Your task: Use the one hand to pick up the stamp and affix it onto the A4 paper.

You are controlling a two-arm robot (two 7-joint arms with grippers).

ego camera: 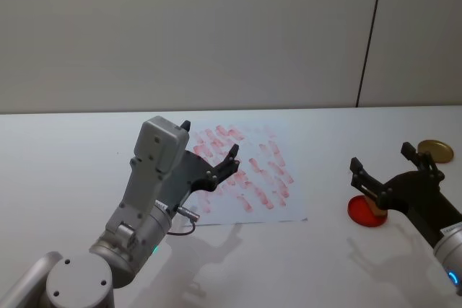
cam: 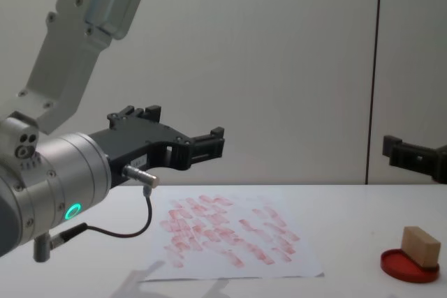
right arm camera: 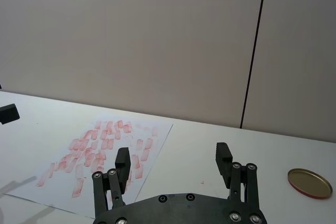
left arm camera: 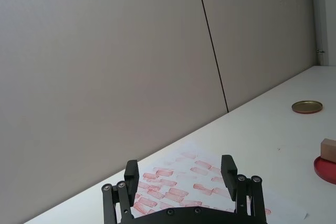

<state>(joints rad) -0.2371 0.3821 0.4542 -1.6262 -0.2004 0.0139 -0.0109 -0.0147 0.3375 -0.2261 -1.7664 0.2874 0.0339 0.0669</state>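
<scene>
1. Stamp (cam: pixel 421 246): resting on red ink pad (cam: pixel 391 264), right side of table (cam: pixel 342 207).
2. A4 paper (cam: pixel 230 239): flat at mid-table, well apart from stamp.
3. Right claw (ego camera: pixel 381 156): released, raised above stamp.
4. Left claw (ego camera: pixel 209 140): released, raised above paper.

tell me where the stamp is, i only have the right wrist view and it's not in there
Observer: The stamp sits on a red ink pad on the table, off to the right of the A4 paper.
Operator: where's my right gripper relative to it
Observer: The right gripper hangs above the stamp, well clear of it in the chest view and not touching it.
Operator: is the left arm in the way
Observer: The left gripper is open and hovers over the A4 paper, well apart from the red ink pad.
</scene>
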